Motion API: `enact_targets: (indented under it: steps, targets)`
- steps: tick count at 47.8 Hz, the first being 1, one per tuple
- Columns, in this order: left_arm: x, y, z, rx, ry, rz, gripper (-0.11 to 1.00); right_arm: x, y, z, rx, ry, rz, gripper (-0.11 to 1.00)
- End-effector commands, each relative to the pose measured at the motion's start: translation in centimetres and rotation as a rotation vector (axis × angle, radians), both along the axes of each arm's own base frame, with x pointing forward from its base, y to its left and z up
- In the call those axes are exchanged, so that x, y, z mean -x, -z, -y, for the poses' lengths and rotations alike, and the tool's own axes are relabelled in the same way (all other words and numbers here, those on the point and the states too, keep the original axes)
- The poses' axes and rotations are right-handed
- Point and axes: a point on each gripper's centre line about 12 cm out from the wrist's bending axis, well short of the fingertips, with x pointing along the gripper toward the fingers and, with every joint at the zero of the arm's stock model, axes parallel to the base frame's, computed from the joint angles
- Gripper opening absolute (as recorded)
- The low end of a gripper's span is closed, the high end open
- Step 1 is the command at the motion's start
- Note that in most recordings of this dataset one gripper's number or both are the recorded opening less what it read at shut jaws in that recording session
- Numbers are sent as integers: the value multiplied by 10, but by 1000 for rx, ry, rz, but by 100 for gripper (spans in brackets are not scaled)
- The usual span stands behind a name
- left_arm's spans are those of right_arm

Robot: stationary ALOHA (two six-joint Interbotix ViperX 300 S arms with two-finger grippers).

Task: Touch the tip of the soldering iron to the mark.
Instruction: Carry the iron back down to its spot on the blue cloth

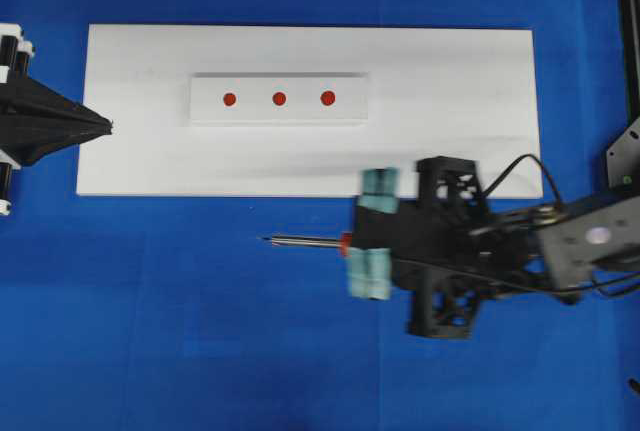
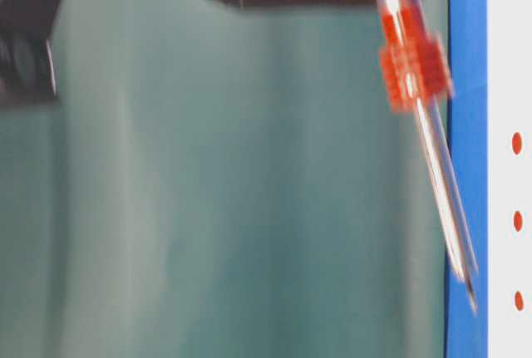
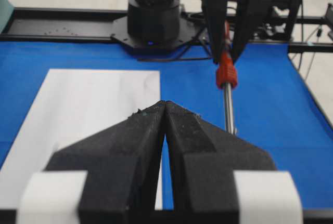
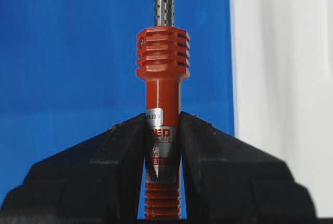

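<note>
My right gripper [image 4: 163, 122] is shut on the red-orange handle of the soldering iron [image 4: 163, 63]. In the overhead view the soldering iron [image 1: 305, 242] points left over the blue mat, its tip just below the white board's near edge. Three red marks sit in a row on a small raised white plate [image 1: 279, 117]; the middle mark [image 1: 279, 99] lies above the tip. My left gripper [image 1: 100, 127] rests shut and holding nothing at the board's left edge, its tips touching in the left wrist view [image 3: 165, 104]. The iron [image 2: 420, 84] hangs blurred in the table-level view.
A large white board [image 1: 450, 101] lies on the blue mat [image 1: 200, 331]. A black cord [image 1: 525, 166] loops near the right arm. A black frame rail [image 1: 628, 31] runs along the right edge.
</note>
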Motion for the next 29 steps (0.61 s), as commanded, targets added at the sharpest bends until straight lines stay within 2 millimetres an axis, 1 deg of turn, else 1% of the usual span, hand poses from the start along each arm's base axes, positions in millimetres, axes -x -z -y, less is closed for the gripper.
enact_targets:
  steps: [1,7,14,21,29]
  targets:
    - [-1,-5,-1,4,-3,17,2,-19,-15,2,-11,17,51,7]
    - [-1,-6,-1,4,-3,21,2,-42,-16,4,-14,37,63,7]
    - [0,-6,-1,4,-3,20,2,-56,-17,3,-17,45,73,7]
    - [0,-5,-1,4,-3,15,2,-60,-12,4,-20,57,65,7]
    - [0,-2,-1,3,-3,4,2,-63,7,6,-7,58,29,7]
